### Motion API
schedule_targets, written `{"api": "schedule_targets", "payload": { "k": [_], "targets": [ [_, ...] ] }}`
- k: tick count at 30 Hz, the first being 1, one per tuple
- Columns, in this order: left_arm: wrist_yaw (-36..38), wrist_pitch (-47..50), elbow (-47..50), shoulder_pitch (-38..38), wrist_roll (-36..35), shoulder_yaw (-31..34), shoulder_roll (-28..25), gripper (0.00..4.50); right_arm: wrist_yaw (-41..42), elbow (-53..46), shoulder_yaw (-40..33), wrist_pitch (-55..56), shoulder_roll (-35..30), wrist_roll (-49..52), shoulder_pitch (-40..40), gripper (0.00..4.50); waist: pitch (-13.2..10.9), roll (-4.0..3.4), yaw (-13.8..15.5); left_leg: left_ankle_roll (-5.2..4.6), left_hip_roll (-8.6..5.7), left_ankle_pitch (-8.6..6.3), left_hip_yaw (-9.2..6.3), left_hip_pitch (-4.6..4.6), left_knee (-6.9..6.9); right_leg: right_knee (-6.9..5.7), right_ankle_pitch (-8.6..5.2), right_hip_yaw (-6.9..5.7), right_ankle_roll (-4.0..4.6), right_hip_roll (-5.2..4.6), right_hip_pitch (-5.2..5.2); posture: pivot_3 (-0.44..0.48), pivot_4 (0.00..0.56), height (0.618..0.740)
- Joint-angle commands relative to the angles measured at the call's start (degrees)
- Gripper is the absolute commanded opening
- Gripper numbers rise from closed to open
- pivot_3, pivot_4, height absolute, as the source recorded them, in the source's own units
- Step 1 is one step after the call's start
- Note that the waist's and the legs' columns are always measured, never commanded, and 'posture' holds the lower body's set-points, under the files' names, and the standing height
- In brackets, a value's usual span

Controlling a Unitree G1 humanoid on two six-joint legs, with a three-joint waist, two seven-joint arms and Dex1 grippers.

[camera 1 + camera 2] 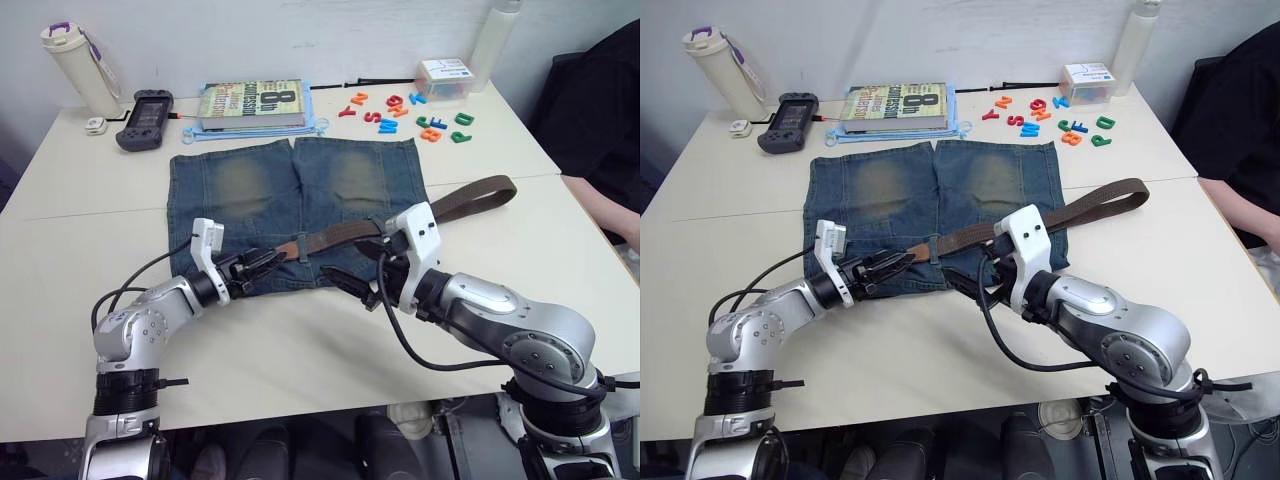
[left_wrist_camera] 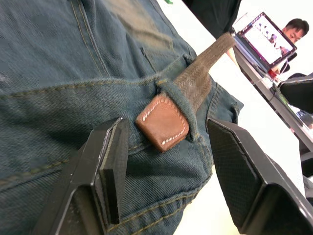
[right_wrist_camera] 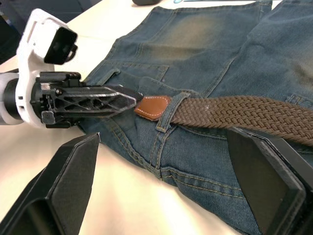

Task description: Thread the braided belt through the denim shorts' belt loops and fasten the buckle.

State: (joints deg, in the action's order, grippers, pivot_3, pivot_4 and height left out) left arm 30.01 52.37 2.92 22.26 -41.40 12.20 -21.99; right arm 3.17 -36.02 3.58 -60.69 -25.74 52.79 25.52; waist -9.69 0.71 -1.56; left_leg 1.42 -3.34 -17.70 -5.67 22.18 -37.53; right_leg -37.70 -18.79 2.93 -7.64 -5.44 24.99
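The denim shorts [image 1: 260, 180] lie flat on the table with the waistband toward me. The braided belt [image 1: 460, 200] runs from the right across the waistband and passes under one of the belt loops [image 3: 168, 112]. Its tan leather tip [image 2: 163, 122] pokes out just past that loop. My left gripper [image 2: 167, 128] is open, one finger on each side of the tip, not touching it. My right gripper [image 1: 355, 262] hovers open over the belt and waistband, just right of the loop. The buckle is out of view.
Beyond the shorts lie a book [image 1: 250, 103], a handheld game console [image 1: 145, 120], a white bottle [image 1: 78, 65], scattered coloured letters [image 1: 420, 115] and a small box [image 1: 445, 78]. A person in black sits at the table's right edge [image 1: 600, 120].
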Motion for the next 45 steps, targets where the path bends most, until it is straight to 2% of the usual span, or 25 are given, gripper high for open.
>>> {"api": "schedule_targets", "payload": {
  "k": [1, 11, 24, 31, 37, 45],
  "targets": [
    [-1.02, 1.56, -0.04, 0.03, -0.53, -0.56, 1.0, 2.83, 0.52, -2.27, -0.63, 1.14, 0.01, -1.6, 0.05, 4.43, 0.0, 0.0, 0.03, 0.0, 0.0, 0.0, 0.0, 0.0, 0.0, 0.0, 0.0, -0.01, 0.0, 0.0, 0.0, 0.0, 0.15, 0.74],
    [-2.74, 3.25, 0.98, 0.84, -1.67, 0.65, 2.54, 2.83, 1.05, 5.03, 2.07, -1.98, -2.69, -11.3, -2.83, 4.43, 0.02, 0.04, 0.2, -0.01, -0.05, 0.0, -0.09, -0.04, -0.03, 0.12, 0.01, -0.12, -0.02, 0.01, -0.21, 0.0, 0.15, 0.74],
    [-6.48, 13.28, 6.07, 1.49, -12.36, 7.32, 2.51, 2.83, 2.29, 13.7, 3.32, -3.2, 1.78, -19.13, -5.53, 4.43, 0.13, 0.25, 0.11, -0.01, -0.05, 0.0, -0.16, -0.17, -0.05, 0.17, 0.01, -0.19, -0.02, 0.02, -0.4, 0.0, 0.15, 0.74],
    [-9.11, 13.97, 4.46, 3.3, -14.5, 8.35, 3.95, 2.83, 3.55, 13.88, 3.11, -3.92, 3.24, -21.46, -6.18, 4.43, 0.29, 0.51, 0.17, -0.01, -0.04, 0.0, -0.16, -0.54, 0.11, 0.25, 0.01, -0.18, -0.02, 0.04, -0.71, 0.0, 0.15, 0.74],
    [-12.75, 13.75, 0.45, 3.95, -10.29, 5.9, 5.19, 2.83, 4.03, 11.26, 2.01, -5.17, 3.5, -21.87, -5.83, 4.43, 0.29, 0.52, 0.13, -0.05, -0.01, -0.03, -0.21, -1.1, 0.38, 0.65, 0.01, -0.27, -0.02, 0.09, -1.33, 0.0, 0.15, 0.74],
    [-17.32, 14.03, -3.26, 5.96, -11.26, 9.31, 7.97, 2.83, 4.3, 9.69, 1.05, -6.82, 4.26, -22.58, -4.72, 4.43, 0.29, 0.53, 0.31, -0.09, -0.02, -0.06, -0.24, -1.04, 0.38, 0.75, 0.02, -0.31, -0.04, 0.05, -1.32, 0.0, 0.15, 0.74]
  ]
}}
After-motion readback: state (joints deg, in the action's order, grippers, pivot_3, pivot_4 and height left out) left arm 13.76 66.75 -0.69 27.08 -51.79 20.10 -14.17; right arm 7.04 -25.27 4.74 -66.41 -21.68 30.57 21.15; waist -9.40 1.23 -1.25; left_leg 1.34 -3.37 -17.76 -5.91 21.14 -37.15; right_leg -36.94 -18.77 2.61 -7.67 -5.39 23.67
